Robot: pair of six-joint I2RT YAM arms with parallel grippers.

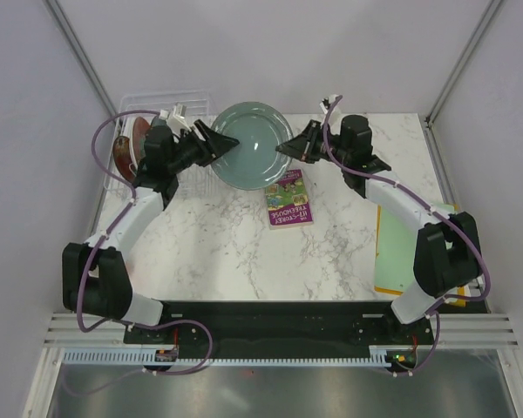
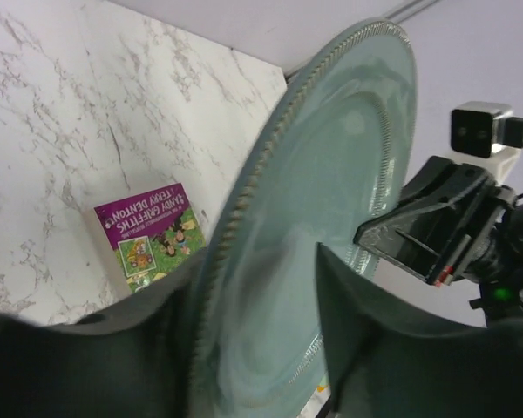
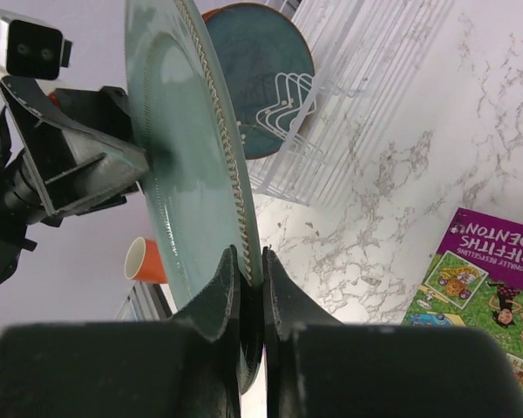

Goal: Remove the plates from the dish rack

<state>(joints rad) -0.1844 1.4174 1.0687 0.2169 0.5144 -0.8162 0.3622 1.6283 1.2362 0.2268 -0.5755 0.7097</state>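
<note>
The only print that can be read is on the cover of the purple book [image 2: 148,235] lying on the worktop [image 2: 61,122]. In the left wrist view it reads, upside down, "TERRY DENTON" and "ANDY GRIFFITHS". The right wrist view cuts the book [image 3: 484,279] at the frame edge, leaving "DENTON" and "RIFFITHS". From above, the lettering on the book [image 1: 289,198] is too small to read.

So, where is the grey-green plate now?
The plate is at the back centre in the top view, gripped by the right gripper, right of the rack, just behind the book.

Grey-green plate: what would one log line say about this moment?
grey-green plate: out of dish rack, airborne | left gripper: opening at rim | right gripper: shut on opposite rim
</note>
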